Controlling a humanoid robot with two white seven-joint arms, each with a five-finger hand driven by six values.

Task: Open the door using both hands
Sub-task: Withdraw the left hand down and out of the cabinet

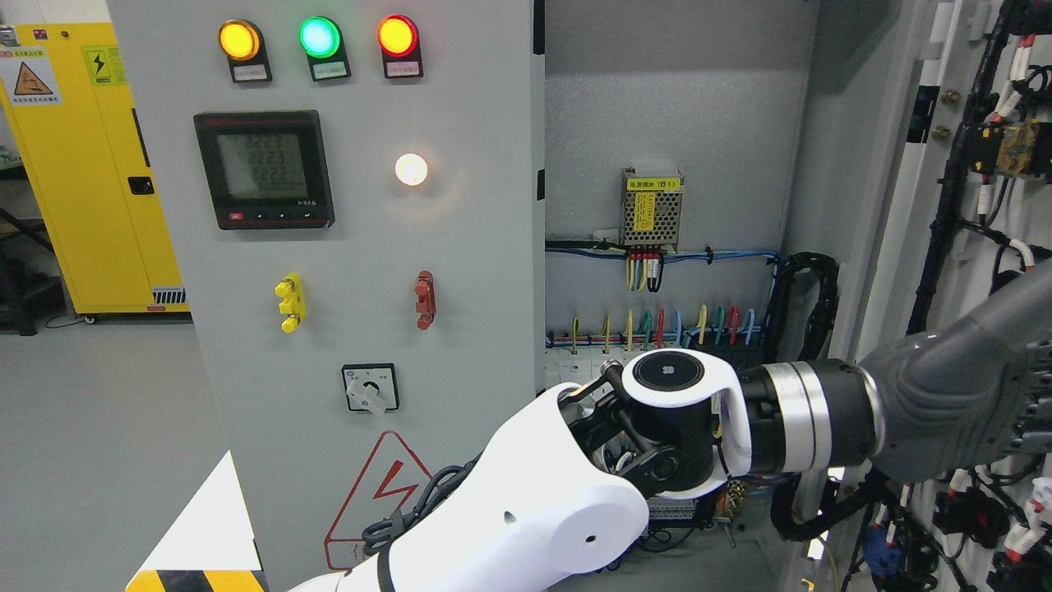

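The grey electrical cabinet has a left door [477,247], shut, carrying lamps and a meter. Its right door [908,205] stands swung open at the right, its wired inner face [1003,164] towards me. My left arm [534,510] comes in from the lower left and reaches across the open cabinet. Its grey hand [962,403] lies against the open right door's inner side at the picture's right edge. The far part of the hand is cut off by the frame. My right arm is out of view.
Inside the cabinet [674,123] are a power supply [652,210], coloured wires and terminal blocks [657,329]. A rotary switch [370,388] and a red warning triangle [386,493] are on the left door. A yellow cabinet [74,164] stands at the far left.
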